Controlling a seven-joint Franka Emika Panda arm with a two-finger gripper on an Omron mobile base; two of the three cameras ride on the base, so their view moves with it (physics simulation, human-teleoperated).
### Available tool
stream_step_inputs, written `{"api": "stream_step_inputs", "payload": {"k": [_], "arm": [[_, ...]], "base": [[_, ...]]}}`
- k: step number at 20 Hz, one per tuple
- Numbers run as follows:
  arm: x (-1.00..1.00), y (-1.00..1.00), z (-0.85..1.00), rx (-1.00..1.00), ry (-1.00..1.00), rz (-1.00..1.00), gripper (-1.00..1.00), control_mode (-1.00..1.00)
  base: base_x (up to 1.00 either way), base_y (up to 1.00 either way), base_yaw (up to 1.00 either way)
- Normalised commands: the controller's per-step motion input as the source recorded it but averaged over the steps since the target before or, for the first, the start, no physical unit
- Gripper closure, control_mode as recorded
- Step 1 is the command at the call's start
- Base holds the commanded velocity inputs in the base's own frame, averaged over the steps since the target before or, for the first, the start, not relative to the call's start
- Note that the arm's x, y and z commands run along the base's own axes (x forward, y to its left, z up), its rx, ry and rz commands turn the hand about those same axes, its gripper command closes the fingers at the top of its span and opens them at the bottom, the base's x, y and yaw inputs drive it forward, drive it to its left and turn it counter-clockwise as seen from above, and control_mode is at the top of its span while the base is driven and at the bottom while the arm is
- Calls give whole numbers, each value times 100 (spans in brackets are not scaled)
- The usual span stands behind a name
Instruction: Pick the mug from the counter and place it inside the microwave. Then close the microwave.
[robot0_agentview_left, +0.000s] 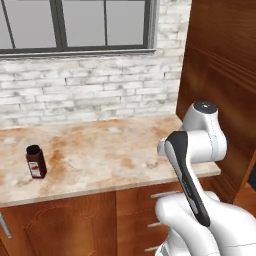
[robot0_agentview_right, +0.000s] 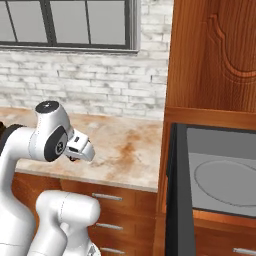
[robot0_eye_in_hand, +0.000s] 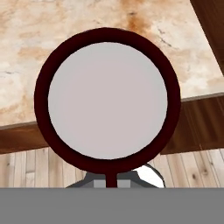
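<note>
- Directly below the hand camera, I saw the mug (robot0_eye_in_hand: 107, 99) mouth-up, clamped in the closed gripper (robot0_agentview_right: 75, 157) over the counter (robot0_agentview_right: 125, 150) edge.
- Microwave (robot0_agentview_right: 220, 175) stood open off to the right, well apart.

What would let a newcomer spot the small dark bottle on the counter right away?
Find the long beige-and-rust marble counter below the grey-framed window and the white brick wall. Near the counter's left front edge stands a small dark upright bottle. Its black cap and white label mark it out, and it stands far left of the white robot arm.
</note>
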Motion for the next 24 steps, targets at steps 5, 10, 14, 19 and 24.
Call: {"api": "stream_step_inputs", "payload": {"k": [5, 10, 14, 19, 24], "arm": [[0, 0, 0, 0, 0, 0, 100, 100], [0, 0, 0, 0, 0, 0, 100, 100], [0, 0, 0, 0, 0, 0, 100, 100], [0, 0, 0, 0, 0, 0, 100, 100], [0, 0, 0, 0, 0, 0, 100, 100]], "base": [[-60, 0, -4], [-82, 0, -6], [-66, 2, -11], [-56, 18, -21], [-56, 15, -40]]}}
